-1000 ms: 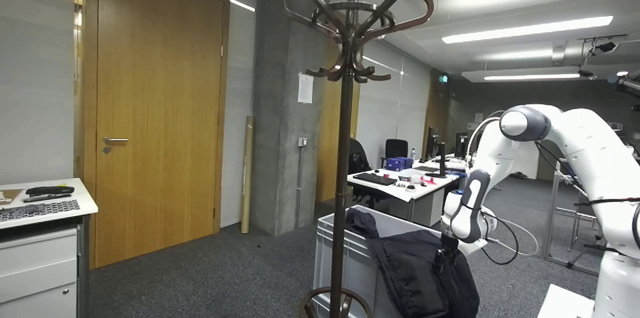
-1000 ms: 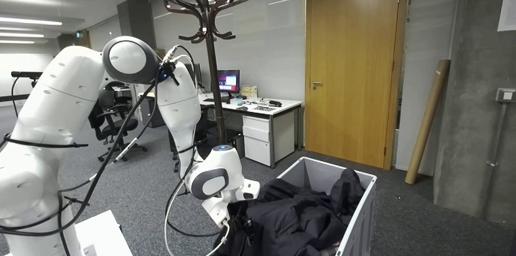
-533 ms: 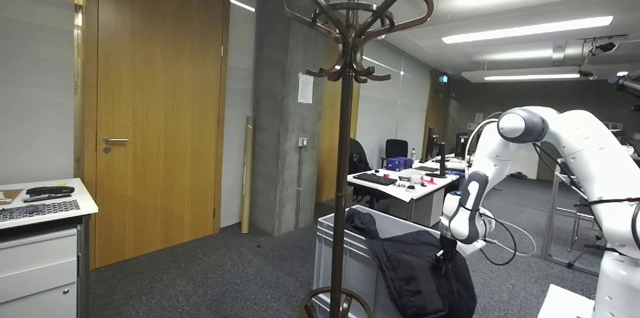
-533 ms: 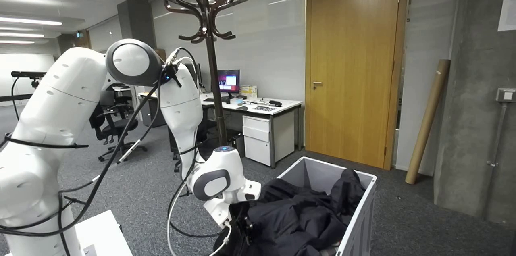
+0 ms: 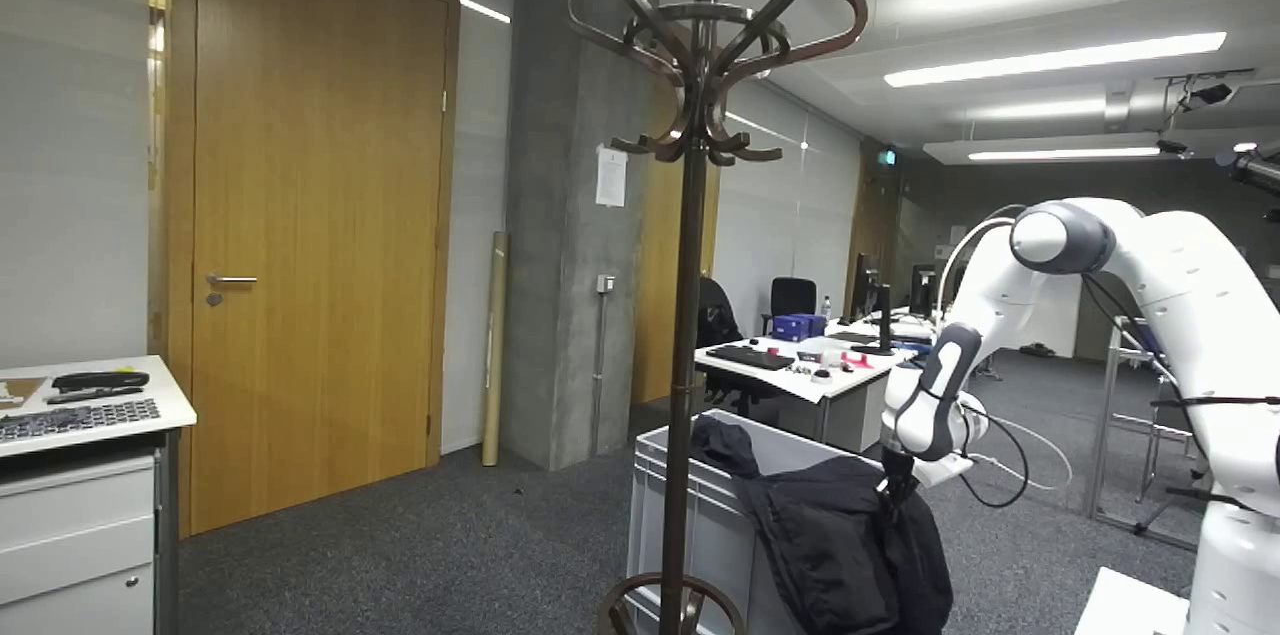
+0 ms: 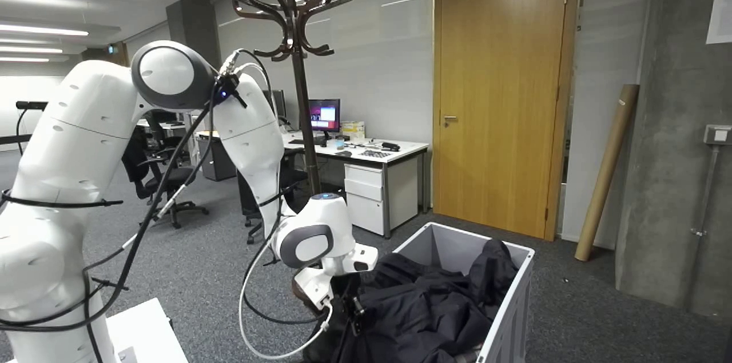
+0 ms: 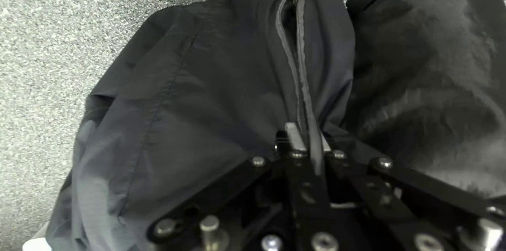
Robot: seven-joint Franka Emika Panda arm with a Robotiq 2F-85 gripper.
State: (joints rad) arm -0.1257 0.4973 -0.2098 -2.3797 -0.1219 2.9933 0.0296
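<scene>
While the white robot arm (image 6: 246, 146) bends over and reaches down, its claw (image 7: 309, 140) is pinched tight on a bit of dark clothing (image 7: 221, 85). The two fingers (image 7: 294, 138) are close together, with a thin fold of cloth squeezed between them. That fold is right by a long gray zip (image 7: 303, 57), and the zip's two edges run up from the claw, open a little, and meet near a small metal end. To the right of the zip, in the wrist view, there is more dark cloth (image 7: 427, 85) that looks shiny, and I cannot tell if it is part of the same clothing.

Some of the dark clothing lies in a heap in a big gray box (image 6: 510, 317), and some hangs over the edge and down the outside. Near the box stands a tall brown coat stand (image 5: 692, 295) with curly hooks at the top. Gray carpet (image 7: 51, 65) covers the floor. Farther back, in an exterior view, there is a shut wooden door (image 6: 500, 94), a long brown tube (image 6: 606, 174) leaning by a gray pillar (image 6: 675, 191), and a white desk (image 6: 409, 148) with things on it.
</scene>
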